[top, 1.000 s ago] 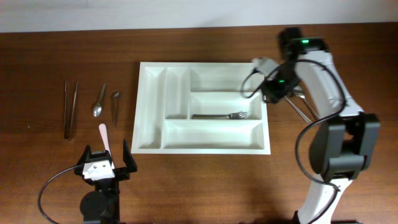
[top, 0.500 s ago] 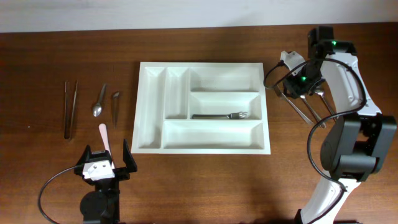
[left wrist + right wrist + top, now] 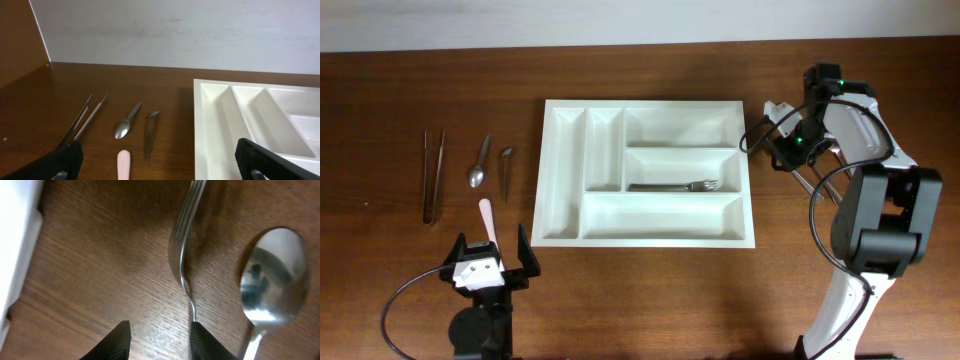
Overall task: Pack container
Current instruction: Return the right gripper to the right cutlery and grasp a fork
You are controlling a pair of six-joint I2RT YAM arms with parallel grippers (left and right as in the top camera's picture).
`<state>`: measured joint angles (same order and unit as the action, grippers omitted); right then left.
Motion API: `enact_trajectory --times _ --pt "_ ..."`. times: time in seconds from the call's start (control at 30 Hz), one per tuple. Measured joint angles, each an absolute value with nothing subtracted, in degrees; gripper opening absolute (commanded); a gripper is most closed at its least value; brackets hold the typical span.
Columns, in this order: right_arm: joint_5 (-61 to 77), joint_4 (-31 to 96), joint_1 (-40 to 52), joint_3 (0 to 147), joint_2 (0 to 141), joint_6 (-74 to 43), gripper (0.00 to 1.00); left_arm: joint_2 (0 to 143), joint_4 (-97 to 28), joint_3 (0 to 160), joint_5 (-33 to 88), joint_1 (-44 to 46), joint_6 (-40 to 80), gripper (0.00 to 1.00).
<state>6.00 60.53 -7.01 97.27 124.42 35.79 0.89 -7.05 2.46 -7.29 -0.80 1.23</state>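
White plastic container (image 3: 660, 216) sits mid-table on the brown wood table (image 3: 650, 300), long side running left-right in the overhead view. It has five compts: two narrow ones at its left end, two short ones stacked at upper right, and one long one along the near edge. A fork (image 3: 675, 186) lies in the lower short compt, tines to the right.

The right gripper (image 3: 782, 150) is low over the wood just past the container's right wall, apart from it. Per the wrist cam its black fingers (image 3: 120, 339) are parted w/ bare wood btwn them and nothing gripped. A loose fork (image 3: 184, 255) lies flat on the table, its handle running down beside the inner edge of one finger; can't tell if they touch. A large spoon (image 3: 272, 280) lies just beside that fork, bowl up.

The left gripper (image 3: 488, 262) is near the table's front edge, left of the container, jaws spread wide and holding nothing. Ahead of it, in a row: two thin rods (image 3: 433, 175), a small spoon (image 3: 480, 163), a short metal piece (image 3: 506, 165) and a pink handle (image 3: 488, 218) nearest the gripper. All lie flat, apart from the container.
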Motion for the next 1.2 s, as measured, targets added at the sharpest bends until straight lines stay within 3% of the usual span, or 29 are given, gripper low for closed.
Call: enact_trajectory --times 0.53,0.7,0.9,1.2 --pt "5.8 58.2 -7.1 97.3 128.4 35.8 0.39 0.8 -7.0 2.5 -7.3 -0.8 1.3 0.99" --pt "5.6 57.9 -7.1 97.3 128.4 35.5 0.33 0.8 -7.0 2.5 -7.3 -0.8 1.2 0.99" --pt "6.8 60.1 -7.2 98.7 128.8 34.0 0.33 0.8 -7.0 2.5 -7.3 -0.8 1.2 0.99" --pt "8.6 63.6 -7.2 107.4 128.7 31.9 0.58 0.8 -7.0 2.5 -7.3 -0.8 1.3 0.99"
